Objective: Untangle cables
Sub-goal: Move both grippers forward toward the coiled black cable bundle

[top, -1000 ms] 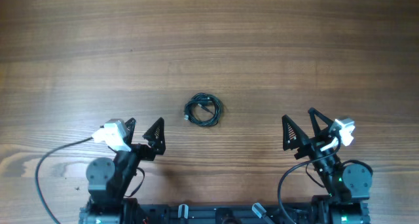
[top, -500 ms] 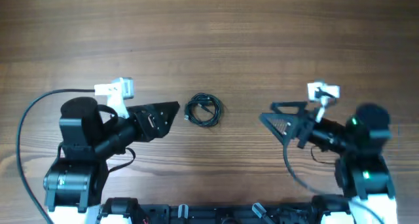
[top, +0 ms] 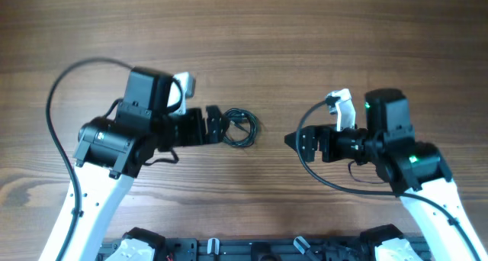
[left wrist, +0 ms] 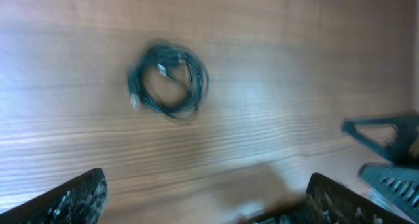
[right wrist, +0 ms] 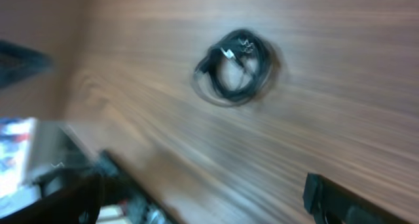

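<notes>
Two-sided setup around a dark cable bundle (top: 239, 128), coiled at the middle of the table (top: 343, 32). Flanked by left gripper (top: 216, 124), just beside it, and right gripper (top: 293, 139), farther off. Both spread wide, grasping nothing, still high above the table.

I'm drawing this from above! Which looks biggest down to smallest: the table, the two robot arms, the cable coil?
1. wooden table
2. left arm and right arm: they look alike, so no ranking between them
3. coiled black cable
</notes>
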